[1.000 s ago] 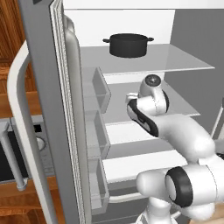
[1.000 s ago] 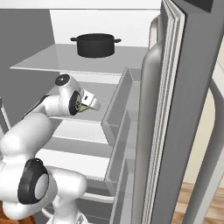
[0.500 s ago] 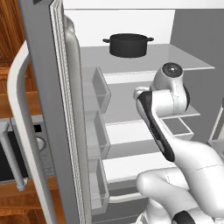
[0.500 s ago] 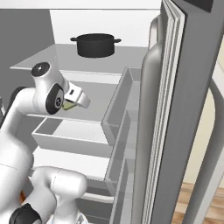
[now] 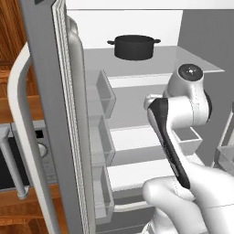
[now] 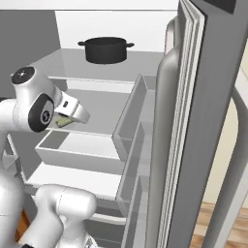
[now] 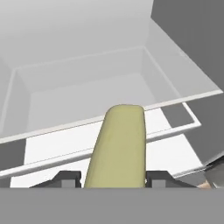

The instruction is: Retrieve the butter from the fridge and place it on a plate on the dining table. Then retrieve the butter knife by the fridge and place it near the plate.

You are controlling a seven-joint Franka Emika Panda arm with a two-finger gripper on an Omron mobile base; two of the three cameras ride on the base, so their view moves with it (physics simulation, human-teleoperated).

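White walls and glass shelves of the fridge (image 6: 97, 72) are all around me, its grey door (image 5: 50, 105) standing open at one side with its bins facing in. A black pot (image 6: 105, 49) sits on the upper shelf, well above my work. Below and ahead of me in the hand view lies an open white drawer (image 7: 87, 100), its front rim crossing just under what I carry. My gripper (image 7: 114, 178) has its jaws clamped on the butter (image 7: 117, 146), the pale yellow-olive stick jutting forward from between my fingertips (image 7: 65, 178); in the right base view a sliver of it shows under my hand (image 6: 63, 121).

The step in hand, as I judge it, is drawing the butter out of the fridge. To do it well I should keep my squeeze steady, since the stick looks soft and long past my grip and could pivot or slip. I should pull straight back, staying above the drawer rim and away from the door bins, before swinging toward the dining table.
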